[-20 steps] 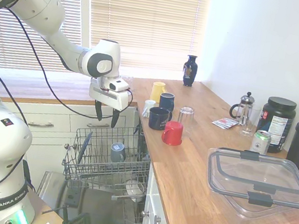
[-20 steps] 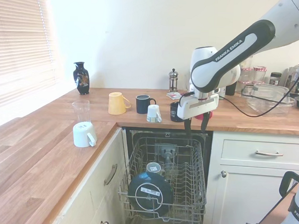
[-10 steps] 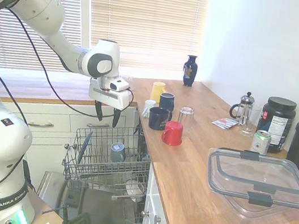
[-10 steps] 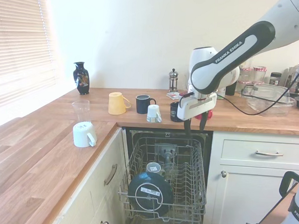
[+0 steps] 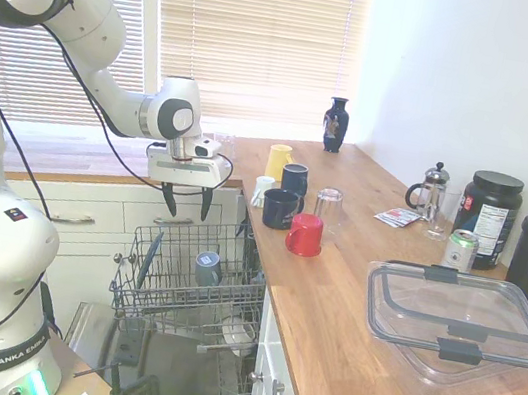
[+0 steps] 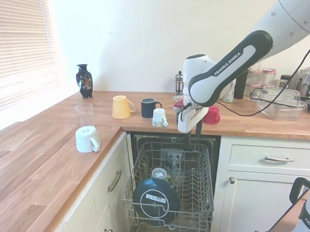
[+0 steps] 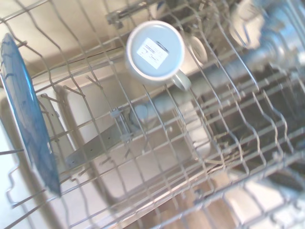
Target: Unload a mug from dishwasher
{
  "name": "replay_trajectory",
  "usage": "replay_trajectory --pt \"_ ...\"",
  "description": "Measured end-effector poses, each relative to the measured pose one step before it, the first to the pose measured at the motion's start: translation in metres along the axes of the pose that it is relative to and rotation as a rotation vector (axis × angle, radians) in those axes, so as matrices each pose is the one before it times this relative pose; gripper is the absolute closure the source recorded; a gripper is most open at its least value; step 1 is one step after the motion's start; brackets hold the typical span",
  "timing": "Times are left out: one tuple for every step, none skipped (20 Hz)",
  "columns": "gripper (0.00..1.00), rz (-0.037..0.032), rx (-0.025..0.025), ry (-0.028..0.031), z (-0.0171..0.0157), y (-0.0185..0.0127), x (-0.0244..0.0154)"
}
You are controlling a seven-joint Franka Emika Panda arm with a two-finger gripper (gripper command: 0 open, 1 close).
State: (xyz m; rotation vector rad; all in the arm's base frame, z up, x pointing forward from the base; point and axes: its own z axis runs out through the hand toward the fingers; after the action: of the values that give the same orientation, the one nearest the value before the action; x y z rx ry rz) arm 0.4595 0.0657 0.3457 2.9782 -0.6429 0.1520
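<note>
**Pincer held above the pulled-out rack, mug seated below it**

In the first exterior view, the pincer (image 5: 184, 207) is seen with its fingers spread and nothing between them, hung over the dishwasher (image 5: 189, 292); the mug (image 5: 207, 268) is set upside down in the wire rack below it and a little toward the wooden worktop (image 5: 364, 326). In the second exterior view, the pincer (image 6: 192, 138) is placed before a plain wall, the mug (image 6: 159, 174) lying lower in the rack, beside a dark plate (image 6: 156, 199). In the wrist view, the mug (image 7: 155, 52) is shown base-up among the tines, a blue plate (image 7: 29, 124) standing on edge well apart.
</note>
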Motion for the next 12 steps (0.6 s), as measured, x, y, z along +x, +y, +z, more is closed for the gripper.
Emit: replay_trajectory --pt "0.00 -0.01882 -0.00669 0.00643 0.00347 -0.00544 0.00452" --pt "0.00 -0.02042 -0.01052 0.00947 0.00366 -0.00504 0.00517" --pt "0.00 -0.01499 -0.01028 0.01066 0.00430 -0.00465 0.00582" --pt "0.00 -0.01218 -0.00766 0.00897 0.00564 -0.00384 0.00598" --pt "0.00 -0.00414 -0.00358 0.00772 0.00668 -0.00283 0.00692" --pt "0.00 0.00197 0.00313 0.00057 0.00722 -0.00186 0.00781" --pt "0.00 0.00131 0.00097 -0.00089 0.00718 -0.00088 0.00804" --pt "0.00 -0.00380 -0.00320 -0.00294 0.00707 -0.00027 0.00779" --pt "0.00 -0.00821 -0.00381 -0.00428 0.00647 0.00005 0.00699" --pt "0.00 -0.01215 -0.00334 -0.00526 0.00621 -0.00011 0.00565" --pt "0.00 -0.01968 -0.00319 -0.00606 0.00625 0.00001 0.00444" --pt "0.00 -0.01942 -0.00186 -0.00413 0.00594 0.00051 0.00359"
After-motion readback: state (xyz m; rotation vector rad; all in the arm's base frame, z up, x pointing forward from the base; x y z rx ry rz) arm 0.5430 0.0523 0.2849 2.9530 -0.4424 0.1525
